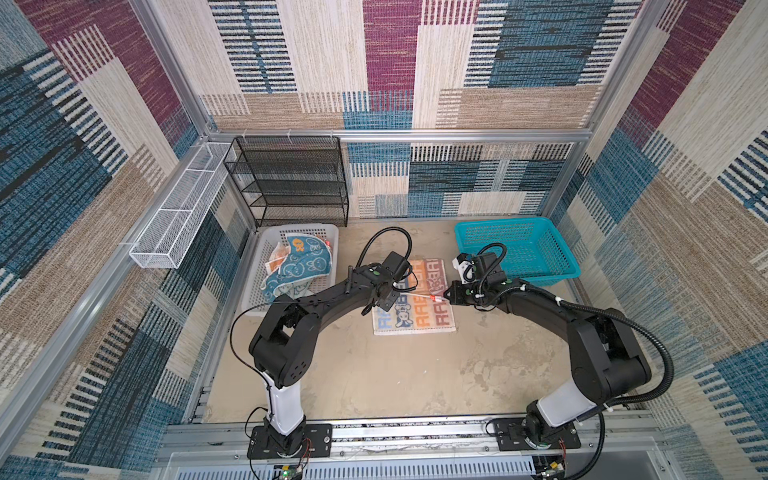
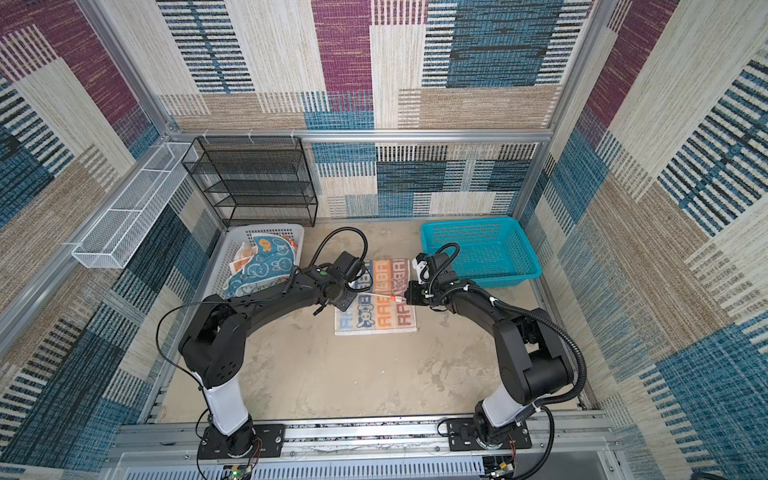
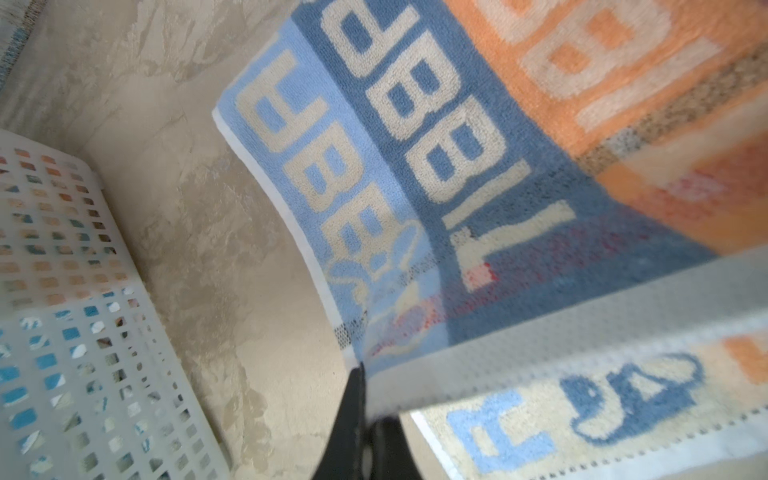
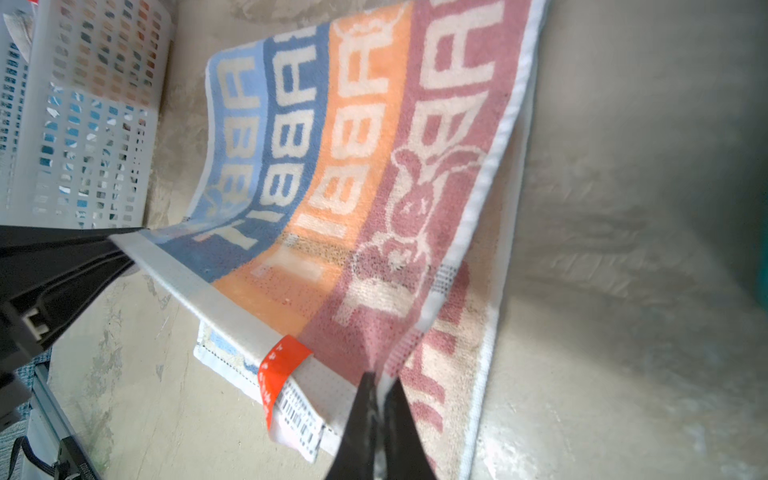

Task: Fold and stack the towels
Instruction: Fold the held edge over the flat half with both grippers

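Near hem of lettered towel (image 1: 415, 322) seen flat on surface (image 1: 374, 374). Opposite hem held taut left-to-right above mid-towel, clamped by left pincer (image 3: 363, 374) and right pincer (image 4: 382, 380). Nearward carry judged next. Other towels (image 1: 299, 266) heaped in white basket (image 1: 299, 227), far left.

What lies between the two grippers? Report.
Lettered towel: its lifted white hem, red tag attached, spans left gripper to right gripper, in both top views.

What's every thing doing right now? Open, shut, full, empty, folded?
Lettered towel, mid-fold, one edge lifted over the rest.
Left gripper, shut on one towel corner.
Right gripper, shut on the other lifted corner.
Teal rabbit towel, crumpled in white basket.
Teal basket, empty.
Black shelf, empty.
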### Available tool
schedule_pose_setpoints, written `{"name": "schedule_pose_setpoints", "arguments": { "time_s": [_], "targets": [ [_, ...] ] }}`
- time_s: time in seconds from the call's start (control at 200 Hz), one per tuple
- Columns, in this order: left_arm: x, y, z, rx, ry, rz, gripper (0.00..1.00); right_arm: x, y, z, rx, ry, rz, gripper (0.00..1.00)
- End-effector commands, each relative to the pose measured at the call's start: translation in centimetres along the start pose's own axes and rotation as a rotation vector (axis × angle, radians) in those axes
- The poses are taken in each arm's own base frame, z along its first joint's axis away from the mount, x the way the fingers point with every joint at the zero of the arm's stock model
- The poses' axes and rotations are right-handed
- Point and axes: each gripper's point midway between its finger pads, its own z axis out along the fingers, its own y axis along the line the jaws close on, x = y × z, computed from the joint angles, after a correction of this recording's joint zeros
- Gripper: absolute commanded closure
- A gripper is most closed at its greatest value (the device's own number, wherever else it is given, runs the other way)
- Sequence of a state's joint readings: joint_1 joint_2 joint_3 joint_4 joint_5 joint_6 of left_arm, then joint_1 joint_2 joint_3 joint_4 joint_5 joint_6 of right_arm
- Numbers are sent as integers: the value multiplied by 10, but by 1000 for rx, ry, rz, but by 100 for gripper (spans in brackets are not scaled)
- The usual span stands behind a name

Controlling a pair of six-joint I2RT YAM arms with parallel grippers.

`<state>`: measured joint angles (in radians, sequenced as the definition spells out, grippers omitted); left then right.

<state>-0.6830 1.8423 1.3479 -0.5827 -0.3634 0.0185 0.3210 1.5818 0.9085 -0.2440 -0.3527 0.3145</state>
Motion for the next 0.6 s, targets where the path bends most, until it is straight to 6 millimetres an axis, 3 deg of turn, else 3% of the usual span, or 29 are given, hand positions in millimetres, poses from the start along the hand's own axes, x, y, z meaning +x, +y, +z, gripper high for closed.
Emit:
{"name": "schedule_pose_setpoints", "arguments": {
  "time_s": [0.0,0.22,0.591],
  "targets": [
    [5,12,-9,-79,-8,-21,100,1,-5,1,37,-30,8,100],
    [14,4,-17,-76,-36,-28,100,25,-4,11,46,3,10,100],
    [41,0,31,-128,99,16,100,41,-2,40,3,49,51,100]
  ]
}}
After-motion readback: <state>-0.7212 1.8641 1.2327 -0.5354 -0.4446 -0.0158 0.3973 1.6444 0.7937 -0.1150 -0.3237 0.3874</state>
